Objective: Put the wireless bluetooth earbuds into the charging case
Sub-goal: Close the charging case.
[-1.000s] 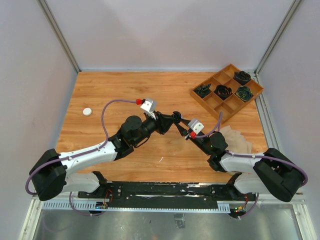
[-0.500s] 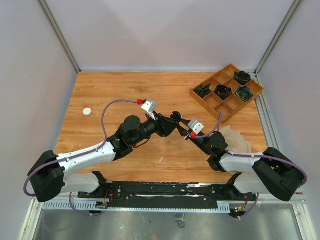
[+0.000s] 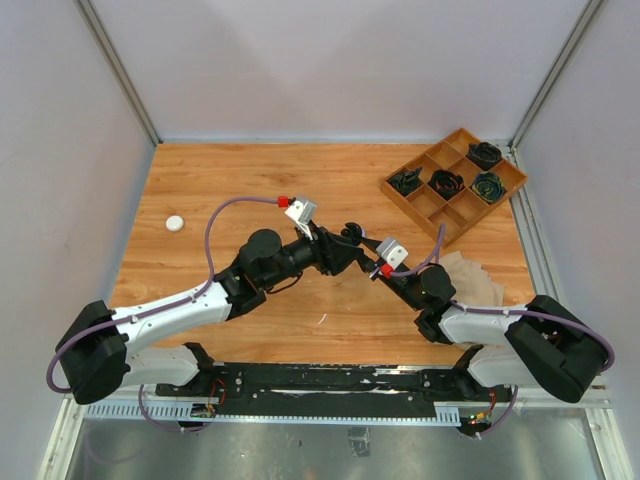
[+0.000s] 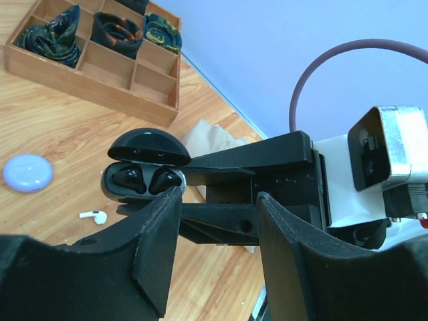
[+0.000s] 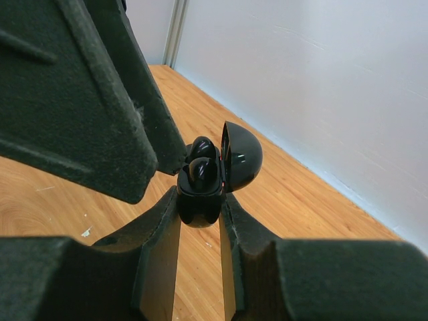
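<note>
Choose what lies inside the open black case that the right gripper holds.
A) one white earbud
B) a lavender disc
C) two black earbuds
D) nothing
C: in the case, clamped by the right gripper, two black earbuds sit side by side under its raised lid.
</note>
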